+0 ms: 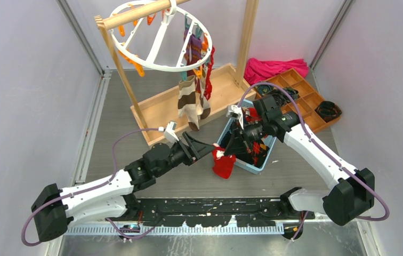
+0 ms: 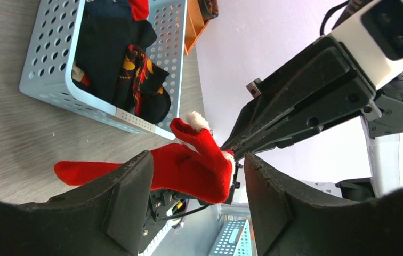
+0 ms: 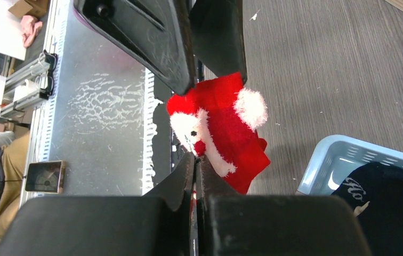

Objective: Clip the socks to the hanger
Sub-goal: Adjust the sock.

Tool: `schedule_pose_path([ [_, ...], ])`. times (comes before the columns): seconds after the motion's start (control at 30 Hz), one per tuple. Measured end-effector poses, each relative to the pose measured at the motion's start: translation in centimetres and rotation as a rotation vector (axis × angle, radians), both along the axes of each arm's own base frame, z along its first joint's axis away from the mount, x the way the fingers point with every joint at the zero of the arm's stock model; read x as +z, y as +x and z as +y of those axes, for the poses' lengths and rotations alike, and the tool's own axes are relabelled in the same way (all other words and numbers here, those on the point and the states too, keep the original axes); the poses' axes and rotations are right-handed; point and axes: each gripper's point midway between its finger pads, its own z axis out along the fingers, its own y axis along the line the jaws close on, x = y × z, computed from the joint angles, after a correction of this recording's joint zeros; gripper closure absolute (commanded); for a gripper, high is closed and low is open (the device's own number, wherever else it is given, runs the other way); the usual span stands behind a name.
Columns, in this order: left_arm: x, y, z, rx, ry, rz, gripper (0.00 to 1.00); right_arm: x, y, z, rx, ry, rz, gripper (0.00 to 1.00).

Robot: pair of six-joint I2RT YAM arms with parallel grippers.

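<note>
A red sock with white fluffy trim (image 1: 224, 164) hangs just in front of the blue basket (image 1: 248, 167). My right gripper (image 1: 225, 151) is shut on its upper edge; the right wrist view has the closed jaws (image 3: 196, 159) pinching the white trim of the sock (image 3: 226, 128). My left gripper (image 1: 209, 148) is open, and the sock (image 2: 188, 165) lies between its two spread fingers (image 2: 135, 186) without either one pressing on it. The white round hanger (image 1: 156, 40) with orange clips hangs from a wooden rack, with a brown striped sock (image 1: 190, 101) and others clipped on.
The blue basket (image 2: 45, 80) holds several dark and patterned socks. The rack's wooden base (image 1: 218, 88) and posts (image 1: 248, 37) stand behind it. A wooden compartment tray (image 1: 303, 96) and a pink cloth (image 1: 274, 68) lie at the back right.
</note>
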Motion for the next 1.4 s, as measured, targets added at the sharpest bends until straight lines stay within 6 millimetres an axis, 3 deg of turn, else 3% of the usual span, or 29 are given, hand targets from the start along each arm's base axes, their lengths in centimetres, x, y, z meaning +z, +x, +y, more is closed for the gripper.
schedule_pose_path([
  [0.27, -1.8, 0.2, -1.9, -0.033, 0.000, 0.079, 0.60, 0.0, 0.0, 0.0, -0.001, -0.001, -0.001, 0.99],
  [0.4, -1.2, 0.2, -2.8, -0.060, -0.024, 0.078, 0.98, 0.1, 0.0, 0.0, -0.003, -0.001, -0.006, 0.99],
  [0.63, -0.1, 0.1, -3.0, -0.076, -0.045, 0.037, 1.00, 0.3, -0.1, -0.1, -0.003, 0.003, -0.023, 0.96],
  [0.67, 0.1, 0.1, -3.0, -0.078, -0.046, 0.024, 1.00, 0.4, -0.1, -0.1, -0.003, 0.004, -0.024, 0.89],
  [0.73, 0.8, 0.1, -2.6, -0.076, -0.052, -0.038, 1.00, 0.3, -0.1, -0.2, 0.001, 0.004, -0.028, 0.65],
  [0.83, 1.2, -0.3, -1.6, -0.091, -0.017, -0.209, 1.00, 0.3, -0.4, -0.3, 0.014, 0.006, -0.027, 0.37],
  [0.93, 0.6, -1.2, -0.6, -0.159, 0.101, -0.474, 1.00, 0.3, -0.6, -0.4, 0.024, 0.010, -0.028, 0.24],
  [1.2, 0.8, -4.2, 0.4, -0.377, 0.370, -1.233, 1.00, 0.6, -0.8, -0.7, 0.036, 0.039, -0.018, 0.14],
  [1.4, 0.6, -5.0, 0.5, -0.430, 0.446, -1.512, 1.00, 0.9, -1.7, -0.7, 0.099, 0.086, -0.056, 0.14],
])
